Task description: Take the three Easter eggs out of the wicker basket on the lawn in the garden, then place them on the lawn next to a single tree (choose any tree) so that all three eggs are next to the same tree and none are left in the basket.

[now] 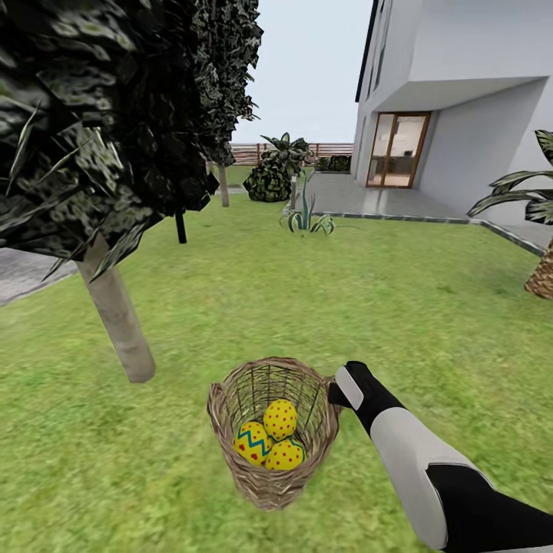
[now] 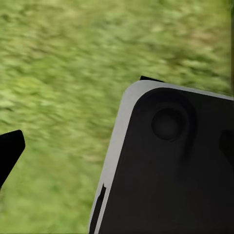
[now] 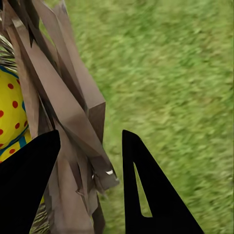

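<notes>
wicker basket held up over lawn, three easter eggs inside, tree at 10 o'clock; right claw, fingers apart astride the rim; step: carrying basket; next: carry it on to a tree.

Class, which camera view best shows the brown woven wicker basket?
The head view: the brown woven wicker basket appears whole, holding three eggs. The right wrist view catches just its wall and part of an egg close up; the left wrist view gives grass.
</notes>
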